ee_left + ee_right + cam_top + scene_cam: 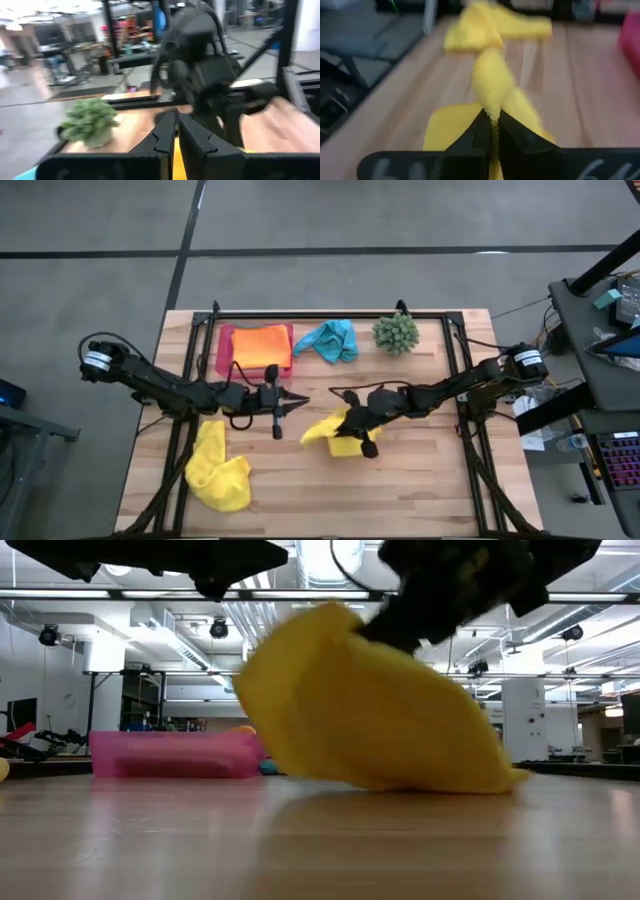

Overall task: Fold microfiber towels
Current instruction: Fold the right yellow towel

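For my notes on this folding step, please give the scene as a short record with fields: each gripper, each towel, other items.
right gripper: shut on yellow towel, lifting a corner at table centre
left gripper: shut, empty, beside it
second yellow towel: crumpled, front left
orange towel: in the pink tray
turquoise towel: crumpled, right of tray
plant ball: back right

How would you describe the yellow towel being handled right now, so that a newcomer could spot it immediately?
Start at the wooden table and look near its middle, just in front of the pink tray. There the yellow towel lies partly lifted, pinched in the shut jaws of the right gripper. The other yellow towel lies crumpled and untouched near the table's front left corner.
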Controlling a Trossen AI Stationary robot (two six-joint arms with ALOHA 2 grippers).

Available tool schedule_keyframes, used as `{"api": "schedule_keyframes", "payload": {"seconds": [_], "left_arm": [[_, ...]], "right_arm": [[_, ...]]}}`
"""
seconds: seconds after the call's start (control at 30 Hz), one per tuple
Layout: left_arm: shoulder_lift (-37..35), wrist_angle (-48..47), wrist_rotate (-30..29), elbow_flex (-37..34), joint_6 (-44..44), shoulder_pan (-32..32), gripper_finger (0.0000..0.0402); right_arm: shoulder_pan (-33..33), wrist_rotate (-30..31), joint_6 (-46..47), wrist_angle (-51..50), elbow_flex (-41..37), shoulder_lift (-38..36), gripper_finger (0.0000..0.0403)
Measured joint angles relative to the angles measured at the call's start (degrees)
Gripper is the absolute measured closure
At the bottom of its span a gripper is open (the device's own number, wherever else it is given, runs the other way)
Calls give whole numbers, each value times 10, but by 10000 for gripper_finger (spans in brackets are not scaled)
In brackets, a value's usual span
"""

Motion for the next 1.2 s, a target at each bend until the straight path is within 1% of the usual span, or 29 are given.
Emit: {"api": "schedule_keyframes", "payload": {"seconds": [0.07,0.13,0.23,0.37,0.4,0.47,0.6,0.67,0.73,0.8,0.87,1.0,1.13,1.2], "left_arm": [[0,-1,43,0,-13,0,385],[0,0,72,0,-15,-2,369],[0,0,74,0,-25,-12,332],[0,-6,68,0,-26,-23,261],[0,-13,58,0,-26,-27,244],[0,-35,18,0,-29,-38,211],[-3,-130,-118,0,-45,-78,166],[-7,-178,-189,-1,-64,-101,155],[-10,-207,-258,-1,-74,-119,152],[-10,-208,-292,-1,-72,-127,151],[-9,-201,-301,-1,-72,-127,150],[-2,-201,-300,-1,-73,-117,150],[21,-205,-246,-3,-69,-118,150],[36,-206,-237,-3,-69,-118,150]], "right_arm": [[-8,-9,-9,41,0,-1,394],[-21,-8,5,76,0,-2,394],[-45,-8,65,120,0,-2,394],[-75,-5,129,143,1,-2,394],[-81,-6,139,149,1,-2,394],[-92,-7,158,164,1,-2,394],[-105,-15,185,182,1,-2,394],[-107,-28,189,183,1,-2,394],[-108,-42,191,183,1,-2,394],[-107,-52,191,182,1,-2,394],[-108,-52,191,183,1,-2,394],[-108,-52,197,182,1,-2,394],[-109,-49,236,183,1,-2,394],[-110,-45,258,188,1,-2,394]]}}
